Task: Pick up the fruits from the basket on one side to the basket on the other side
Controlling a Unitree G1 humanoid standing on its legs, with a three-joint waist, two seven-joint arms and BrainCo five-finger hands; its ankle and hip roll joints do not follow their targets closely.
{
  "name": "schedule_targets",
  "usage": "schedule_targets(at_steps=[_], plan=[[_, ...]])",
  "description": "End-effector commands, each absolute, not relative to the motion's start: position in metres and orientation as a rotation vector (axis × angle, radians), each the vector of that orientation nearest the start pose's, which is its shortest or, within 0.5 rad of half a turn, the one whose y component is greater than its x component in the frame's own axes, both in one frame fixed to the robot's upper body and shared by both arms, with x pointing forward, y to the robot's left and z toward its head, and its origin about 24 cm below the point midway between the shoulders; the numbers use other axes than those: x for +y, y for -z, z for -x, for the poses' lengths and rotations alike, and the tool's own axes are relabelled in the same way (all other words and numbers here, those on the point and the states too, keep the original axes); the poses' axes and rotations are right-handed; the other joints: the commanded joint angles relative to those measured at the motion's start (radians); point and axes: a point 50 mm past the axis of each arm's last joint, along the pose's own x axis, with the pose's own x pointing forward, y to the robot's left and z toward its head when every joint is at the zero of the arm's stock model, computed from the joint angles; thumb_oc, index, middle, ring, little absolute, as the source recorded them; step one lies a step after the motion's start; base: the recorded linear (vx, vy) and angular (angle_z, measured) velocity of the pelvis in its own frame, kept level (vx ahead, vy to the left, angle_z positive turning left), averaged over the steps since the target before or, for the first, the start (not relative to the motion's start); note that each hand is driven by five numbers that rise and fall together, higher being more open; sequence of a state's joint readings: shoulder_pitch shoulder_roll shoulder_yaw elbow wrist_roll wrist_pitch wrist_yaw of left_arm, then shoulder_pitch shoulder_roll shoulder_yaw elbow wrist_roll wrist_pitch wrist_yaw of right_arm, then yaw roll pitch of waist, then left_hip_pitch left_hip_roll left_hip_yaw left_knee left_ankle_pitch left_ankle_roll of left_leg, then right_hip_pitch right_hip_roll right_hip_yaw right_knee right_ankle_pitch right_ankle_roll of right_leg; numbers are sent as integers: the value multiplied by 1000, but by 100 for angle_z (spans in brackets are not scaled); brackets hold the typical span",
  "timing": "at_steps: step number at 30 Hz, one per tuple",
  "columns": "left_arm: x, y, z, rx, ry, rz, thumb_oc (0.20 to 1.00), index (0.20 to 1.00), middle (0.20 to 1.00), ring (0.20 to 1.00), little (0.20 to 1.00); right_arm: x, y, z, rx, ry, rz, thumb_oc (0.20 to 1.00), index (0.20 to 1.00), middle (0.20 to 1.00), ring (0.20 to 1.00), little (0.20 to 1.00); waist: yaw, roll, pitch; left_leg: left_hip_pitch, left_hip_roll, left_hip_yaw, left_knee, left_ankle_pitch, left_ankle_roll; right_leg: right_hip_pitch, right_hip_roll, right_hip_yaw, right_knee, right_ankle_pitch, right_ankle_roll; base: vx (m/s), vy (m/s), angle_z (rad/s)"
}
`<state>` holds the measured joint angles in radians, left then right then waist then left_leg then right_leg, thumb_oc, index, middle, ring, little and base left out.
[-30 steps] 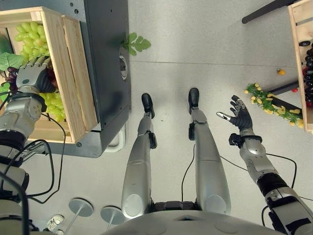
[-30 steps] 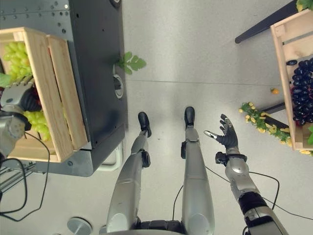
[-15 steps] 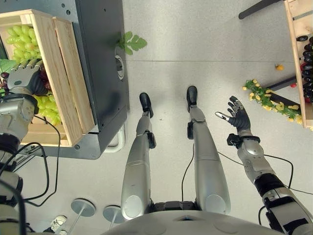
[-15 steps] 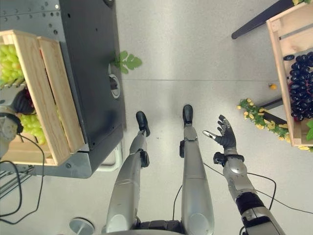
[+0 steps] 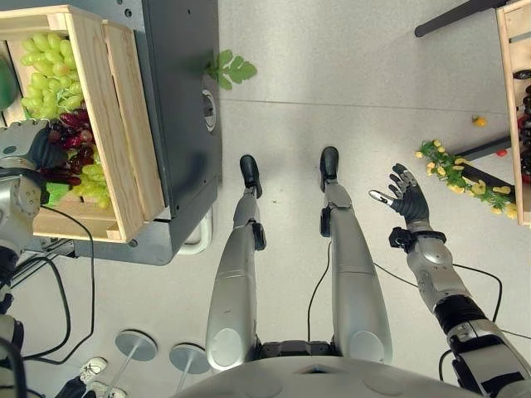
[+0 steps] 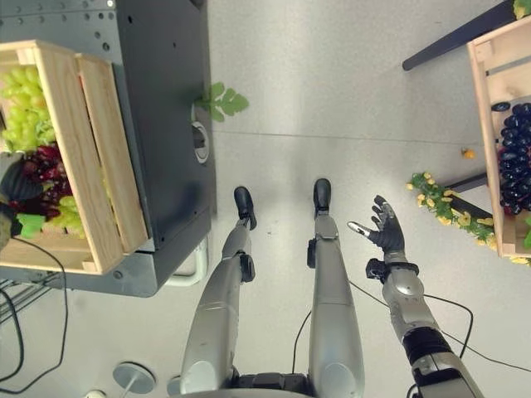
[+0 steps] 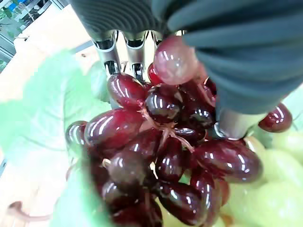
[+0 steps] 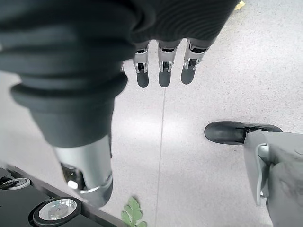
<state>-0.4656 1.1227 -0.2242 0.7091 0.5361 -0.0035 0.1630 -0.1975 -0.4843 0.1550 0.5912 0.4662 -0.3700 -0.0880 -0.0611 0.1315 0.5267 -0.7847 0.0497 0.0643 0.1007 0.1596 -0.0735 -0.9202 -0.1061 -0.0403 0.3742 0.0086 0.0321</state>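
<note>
My left hand (image 5: 23, 149) is still closing round the bunch of red grapes (image 7: 161, 161) at the near end of the left wooden crate (image 5: 124, 149), so I judge the grasp not yet made; after it comes a clean lift over the crate wall and a carry across to the right. Past my left fingertips that crate holds green grapes (image 5: 51, 75), more of them under the red bunch. My right hand (image 5: 406, 197) hangs spread and empty over the floor, and beyond it the right wooden crate (image 6: 481, 124) holds dark grapes (image 6: 514, 157).
</note>
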Motion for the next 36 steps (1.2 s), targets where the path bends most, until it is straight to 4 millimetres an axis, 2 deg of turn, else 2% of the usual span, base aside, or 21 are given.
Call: schedule_targets(at_steps=[1,9,15,20,22,26,28,34,36], plan=[[444,-187,-264,425,-508,-1708,200,200,200,200,200,-259,-12,-263,35,157,44,1000,1000,1000,1000,1000,12,-29,-7,-23,-39,-15,163,-155,31,52,-33,8,-95,65,120,0,0,0],[444,-187,-274,462,-471,-1707,200,200,200,200,200,-253,-12,-267,29,134,30,1000,1000,1000,1000,1000,5,-30,-7,-13,-37,-5,150,-147,30,59,-33,15,-108,73,122,0,0,0],[438,-187,-279,417,-461,-1688,200,200,200,200,200,-251,-9,-265,34,133,23,1000,1000,1000,1000,1000,7,-30,-7,-14,-37,-5,154,-146,29,60,-32,12,-105,73,121,0,0,0],[417,-178,-285,197,-551,-1387,200,200,200,200,200,-250,-1,-260,58,157,5,1000,1000,1000,1000,1000,18,-30,-7,18,-38,-8,142,-143,24,88,-32,6,-105,68,119,-5,-10,1],[404,-181,-288,70,-582,-1322,200,200,200,200,200,-246,1,-259,65,149,13,1000,1000,1000,1000,1000,20,-31,-7,48,-38,-8,133,-143,24,110,-31,3,-106,65,117,-8,-8,2],[400,-162,-281,12,-635,-1223,200,200,200,200,200,-246,1,-260,67,155,40,1000,1000,1000,1000,1000,21,-35,-7,129,-30,-3,111,-142,20,175,-29,1,-103,54,113,0,-11,-1],[393,-164,-279,-60,-652,-1185,200,200,200,200,200,-247,-1,-260,54,161,44,1000,1000,1000,1000,1000,26,-36,-7,176,-28,-5,93,-133,16,215,-29,-2,-104,53,111,-9,-65,-7],[385,-158,-269,-131,-667,-1142,200,200,200,200,200,-255,1,-253,68,188,58,1000,1000,1000,1000,1000,39,-37,-7,302,-30,-16,69,-136,9,339,-31,-20,-99,30,106,38,-36,1],[381,-156,-264,-153,-667,-1127,200,200,200,200,200,-265,6,-244,99,211,88,1000,1000,1000,1000,1000,47,-34,-7,391,-31,-26,49,-143,7,427,-28,-37,-95,9,104,85,-54,8]])
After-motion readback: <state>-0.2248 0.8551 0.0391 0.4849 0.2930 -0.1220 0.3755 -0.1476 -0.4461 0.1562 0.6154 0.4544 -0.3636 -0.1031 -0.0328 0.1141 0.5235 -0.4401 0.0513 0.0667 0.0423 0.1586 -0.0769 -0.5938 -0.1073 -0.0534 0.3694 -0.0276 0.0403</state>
